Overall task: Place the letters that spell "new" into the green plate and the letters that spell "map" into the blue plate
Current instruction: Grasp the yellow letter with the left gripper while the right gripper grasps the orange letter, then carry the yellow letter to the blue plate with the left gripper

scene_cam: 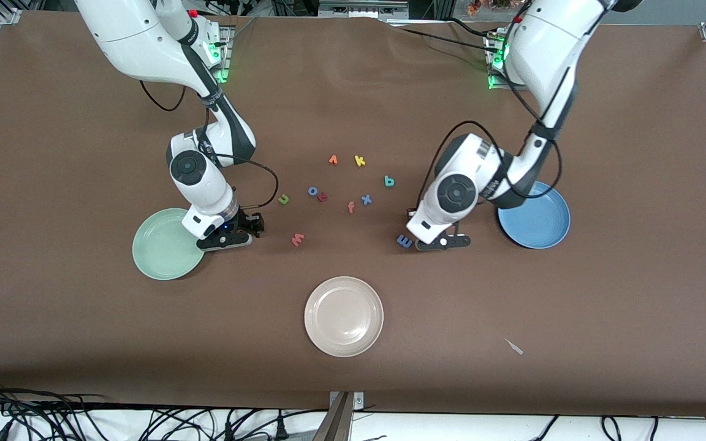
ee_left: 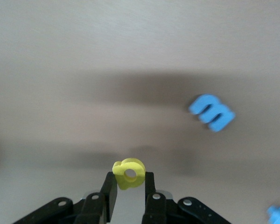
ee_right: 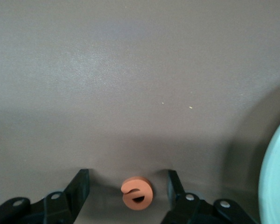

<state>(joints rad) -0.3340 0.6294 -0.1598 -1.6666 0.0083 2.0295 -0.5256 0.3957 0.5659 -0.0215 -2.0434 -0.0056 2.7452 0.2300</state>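
Observation:
My left gripper (ee_left: 129, 180) is shut on the yellow a (ee_left: 130, 170) and hangs just over the bare table (scene_cam: 445, 241), between the blue m (scene_cam: 404, 241) and the blue plate (scene_cam: 534, 215). The m (ee_left: 212, 112) lies flat. My right gripper (ee_right: 127, 179) stands open, low at the table (scene_cam: 236, 236) beside the green plate (scene_cam: 166, 244). The orange e (ee_right: 137, 192) lies between its fingers (ee_right: 81, 184), touching neither. The plate's rim (ee_right: 276, 172) shows close by. The olive n (scene_cam: 283, 199), salmon w (scene_cam: 297, 239) and teal p (scene_cam: 389, 180) lie loose mid-table.
A cream plate (scene_cam: 344, 316) sits nearer the front camera. Other loose letters lie mid-table: a blue o (scene_cam: 313, 191), a dark red letter (scene_cam: 322, 197), a salmon f (scene_cam: 351, 207), a blue x (scene_cam: 366, 199), a yellow k (scene_cam: 360, 161) and an orange letter (scene_cam: 333, 160).

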